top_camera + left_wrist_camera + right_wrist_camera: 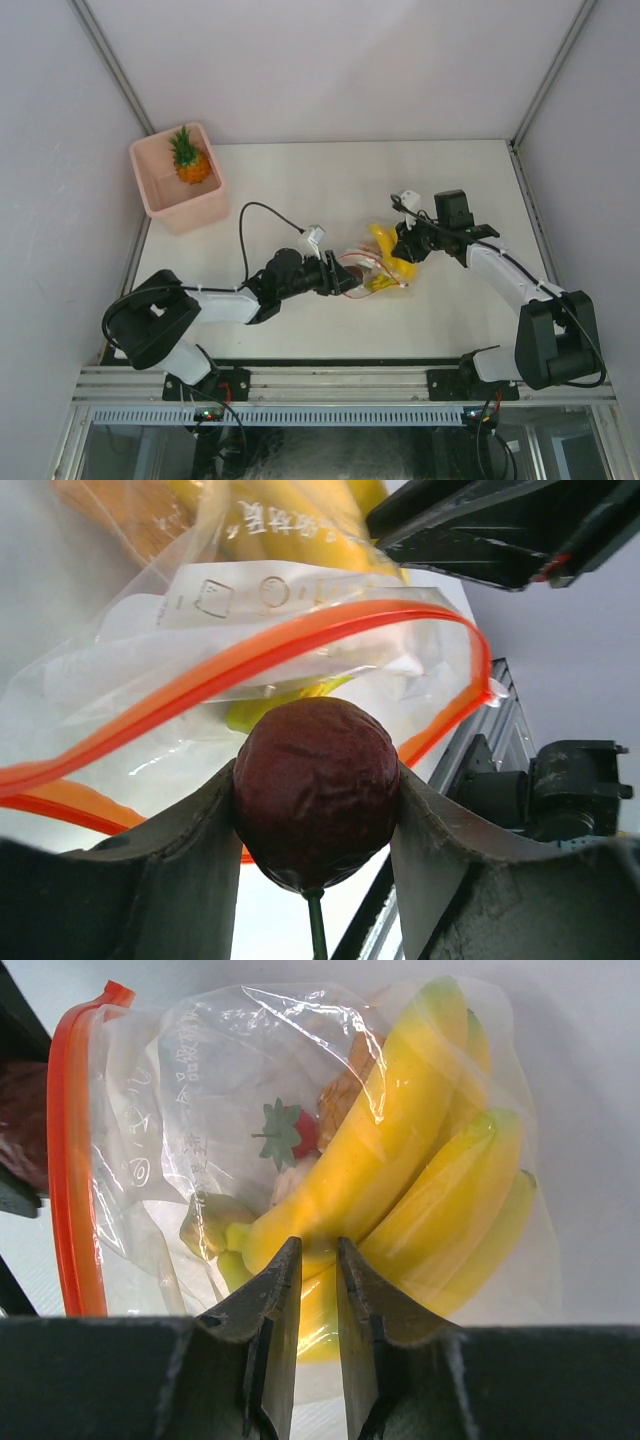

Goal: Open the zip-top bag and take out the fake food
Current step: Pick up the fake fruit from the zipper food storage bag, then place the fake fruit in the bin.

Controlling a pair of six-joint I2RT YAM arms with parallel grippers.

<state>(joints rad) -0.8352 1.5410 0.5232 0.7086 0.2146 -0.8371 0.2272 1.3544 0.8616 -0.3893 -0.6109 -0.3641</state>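
The zip-top bag (378,266) was found mid-counter (300,180) between both grippers, its orange-edged mouth gaping, with the banana bunch (420,1190) and small bits inside. A dark red fruit (315,790) was held clamped in the left gripper (315,805), just at the mouth. The opposite edge of the bag was pinched in the narrow right gripper (318,1260). A pineapple (190,160) was noted in the pink bin (160,205), well apart.

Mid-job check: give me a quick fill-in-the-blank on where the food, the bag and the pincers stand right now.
1. The orange toy pineapple with green leaves lies in the ____ square plastic bin.
2. The yellow plastic banana bunch sits ____ the clear crinkly zip-top bag.
3. The dark red round toy fruit is clamped in the ____ pincer.
Missing: pink; inside; left.
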